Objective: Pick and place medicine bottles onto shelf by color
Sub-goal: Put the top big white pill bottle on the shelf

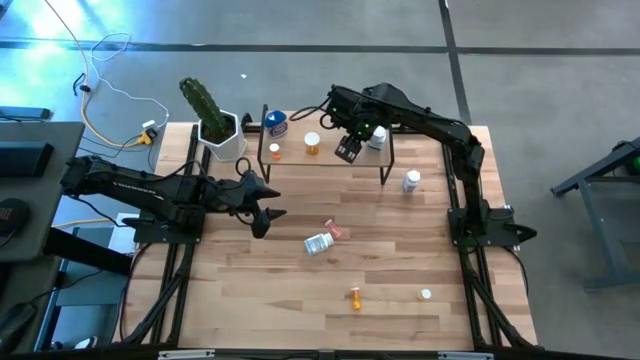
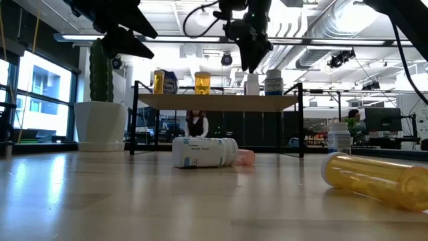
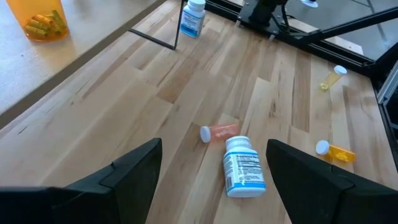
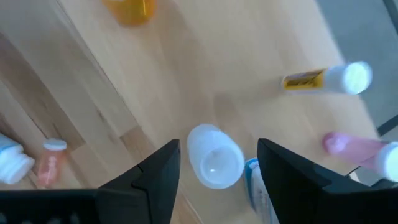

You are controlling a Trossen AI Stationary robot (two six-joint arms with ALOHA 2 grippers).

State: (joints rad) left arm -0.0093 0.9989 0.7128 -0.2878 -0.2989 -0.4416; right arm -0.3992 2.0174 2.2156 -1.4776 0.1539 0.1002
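The shelf (image 1: 330,158) stands at the table's far side and carries a blue bottle (image 1: 276,125), two orange bottles (image 1: 313,143) and two white bottles (image 1: 377,137), all upright. My right gripper (image 1: 350,148) hangs open above the shelf, its fingers on either side of a white bottle (image 4: 214,155) below them, apart from it (image 2: 252,82). My left gripper (image 1: 262,215) hovers open over the table's left middle. Ahead of it a white labelled bottle (image 3: 244,168) and a pink vial (image 3: 217,132) lie on their sides on the table.
A white bottle (image 1: 411,181) stands right of the shelf. An orange bottle (image 1: 356,297) lies and a white-capped vial (image 1: 426,295) stands near the table's near edge. The cactus in its white pot (image 1: 214,122) sits left of the shelf. Bare tabletop lies between the fallen bottles.
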